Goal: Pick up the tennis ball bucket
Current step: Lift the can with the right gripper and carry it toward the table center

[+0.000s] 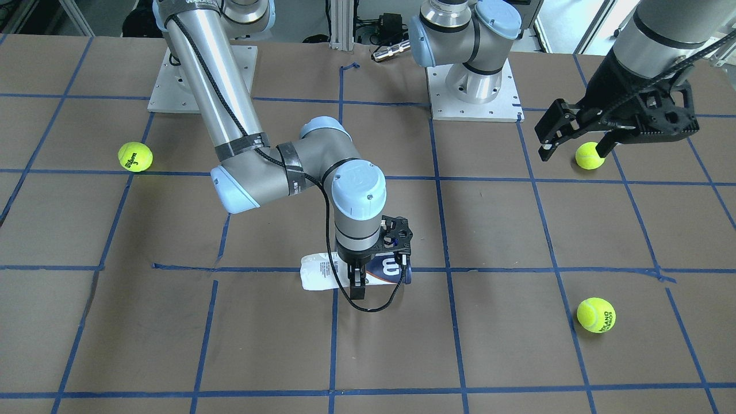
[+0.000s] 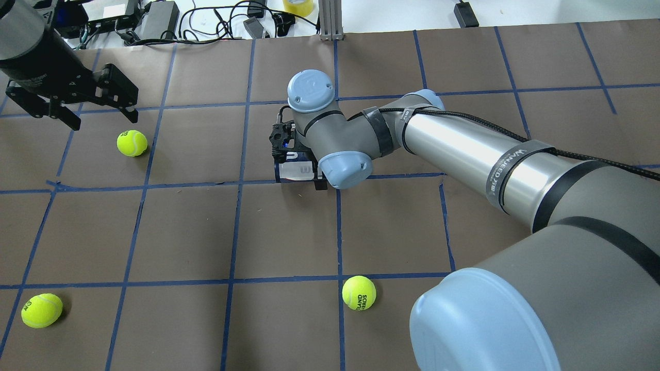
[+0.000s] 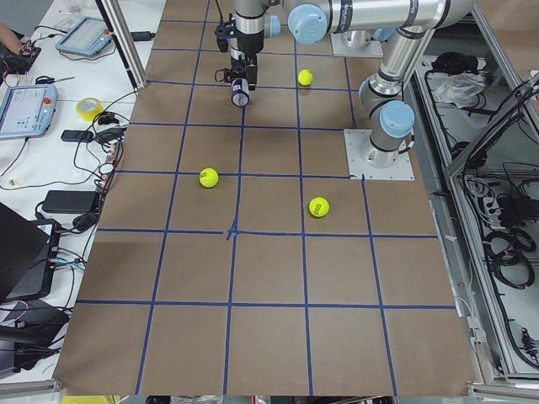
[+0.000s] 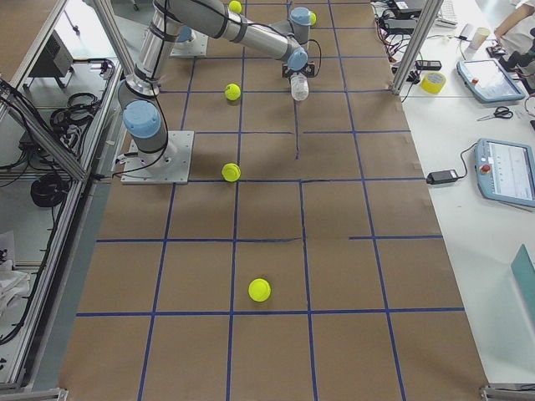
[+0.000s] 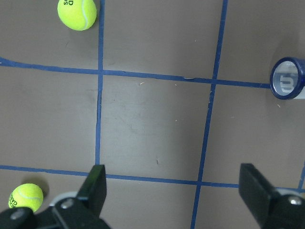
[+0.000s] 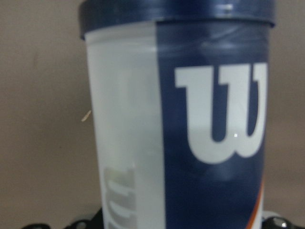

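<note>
The tennis ball bucket (image 1: 322, 271), a clear can with a white and navy Wilson label and a dark blue rim, lies on its side at the table's middle. It fills the right wrist view (image 6: 190, 133), and the left wrist view shows its round end (image 5: 287, 78). My right gripper (image 1: 357, 275) comes straight down over its middle. One finger (image 1: 357, 286) is at its near side and the other is hidden, and the gripper is opening. The bucket rests low at the table. My left gripper (image 1: 573, 154) is open and empty, hovering over bare table, far from the bucket.
Five yellow-green tennis balls lie on the brown table. Both arm bases (image 1: 474, 86) stand at the robot's edge. Blue tape lines grid the surface.
</note>
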{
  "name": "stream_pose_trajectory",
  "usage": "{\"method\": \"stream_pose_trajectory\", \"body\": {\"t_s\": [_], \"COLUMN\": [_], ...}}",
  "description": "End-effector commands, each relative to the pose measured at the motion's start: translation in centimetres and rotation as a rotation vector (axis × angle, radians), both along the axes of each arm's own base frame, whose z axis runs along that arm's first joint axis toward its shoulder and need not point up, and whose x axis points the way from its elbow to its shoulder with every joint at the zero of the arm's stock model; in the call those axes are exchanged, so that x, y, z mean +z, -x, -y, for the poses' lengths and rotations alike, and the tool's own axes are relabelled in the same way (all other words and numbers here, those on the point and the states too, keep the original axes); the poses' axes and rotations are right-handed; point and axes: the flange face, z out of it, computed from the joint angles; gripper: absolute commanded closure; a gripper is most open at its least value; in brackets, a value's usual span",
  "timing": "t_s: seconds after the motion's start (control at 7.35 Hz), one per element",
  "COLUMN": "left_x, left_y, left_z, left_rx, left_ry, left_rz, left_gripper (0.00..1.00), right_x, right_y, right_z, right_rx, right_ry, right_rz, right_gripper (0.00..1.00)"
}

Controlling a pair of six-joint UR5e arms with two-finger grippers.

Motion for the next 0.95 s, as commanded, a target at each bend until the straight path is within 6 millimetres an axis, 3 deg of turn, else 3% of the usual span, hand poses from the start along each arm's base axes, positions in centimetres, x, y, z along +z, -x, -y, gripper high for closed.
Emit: {"method": "stream_pose_trajectory", "body": {"t_s": [0.0,0.27,0.41,0.68,0.82], "left_x": [0.1,0.1,0.0,0.0,-0.2], "left_y": [0.0,0.0,0.0,0.0,0.1], "left_z": [0.0,0.0,0.0,0.0,0.2], "left_rx": [0.0,0.0,0.0,0.0,0.0], "left_ry": [0.001,0.001,-0.001,0.0,0.0], "left_rz": [0.0,0.002,0.001,0.0,-0.011], "left_gripper": [0.0,0.0,0.0,0.0,0.0], "right_x": [-0.3,-0.6,1.0,5.8,9.7], "right_y": [-0.7,-0.7,-0.6,1.0,1.9], "right_z": [-0.8,-0.9,-0.4,-0.3,-0.6], "right_rx": [0.004,-0.005,-0.012,-0.038,-0.053], "right_ry": [-0.007,-0.019,0.0,0.0,0.031], "right_rz": [-0.003,-0.003,0.015,0.057,0.079], "right_gripper": [0.0,0.0,0.0,0.0,0.0]}}
